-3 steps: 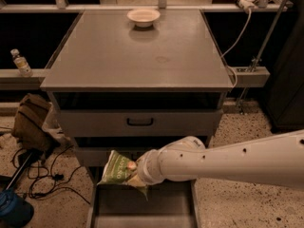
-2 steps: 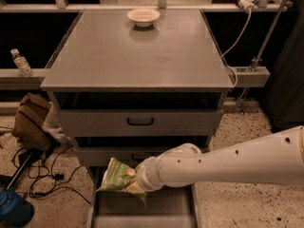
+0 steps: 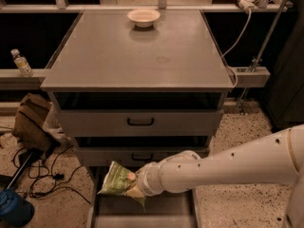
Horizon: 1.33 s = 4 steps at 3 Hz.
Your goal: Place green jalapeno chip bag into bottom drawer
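Observation:
The green jalapeno chip bag (image 3: 116, 179) is held by my gripper (image 3: 134, 188) at the end of the white arm that reaches in from the right. The bag hangs over the left part of the bottom drawer (image 3: 164, 212), which is pulled out and open, its flat grey floor showing below the arm. The gripper is shut on the bag's right end; the fingers are mostly hidden behind the bag and the wrist.
The grey cabinet (image 3: 137, 56) has two upper drawers with black handles (image 3: 140, 122), both closed. A white bowl (image 3: 143, 17) sits at the back of the cabinet top. Cables and a brown bag (image 3: 31, 122) lie on the floor at left, a water bottle (image 3: 21, 63) on the ledge.
The arm has moved slightly down and left, carrying the chip bag lower over the open bottom drawer.

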Each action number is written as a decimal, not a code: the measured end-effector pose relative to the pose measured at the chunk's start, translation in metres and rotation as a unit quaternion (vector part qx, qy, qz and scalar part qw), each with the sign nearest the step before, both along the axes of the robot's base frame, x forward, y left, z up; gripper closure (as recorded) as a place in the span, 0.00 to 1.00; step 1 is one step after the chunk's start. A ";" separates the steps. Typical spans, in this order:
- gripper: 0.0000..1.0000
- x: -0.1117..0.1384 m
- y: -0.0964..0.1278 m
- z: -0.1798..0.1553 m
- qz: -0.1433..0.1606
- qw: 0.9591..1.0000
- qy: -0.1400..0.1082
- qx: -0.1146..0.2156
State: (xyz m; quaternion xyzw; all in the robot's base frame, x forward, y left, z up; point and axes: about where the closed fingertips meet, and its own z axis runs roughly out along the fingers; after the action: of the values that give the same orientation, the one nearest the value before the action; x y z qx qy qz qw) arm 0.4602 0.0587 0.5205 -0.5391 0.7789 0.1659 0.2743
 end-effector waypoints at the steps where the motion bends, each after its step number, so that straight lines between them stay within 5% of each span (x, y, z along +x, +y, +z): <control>1: 1.00 -0.014 -0.007 -0.053 -0.025 0.999 0.026 0.015; 2: 1.00 -0.032 -0.013 -0.103 -0.047 0.998 0.045 0.014; 4: 1.00 -0.019 -0.005 -0.100 -0.064 0.997 0.024 0.035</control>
State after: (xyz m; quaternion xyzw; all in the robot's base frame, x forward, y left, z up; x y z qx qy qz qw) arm 0.4408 0.0538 0.4205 -0.4741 0.8119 0.1878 0.2843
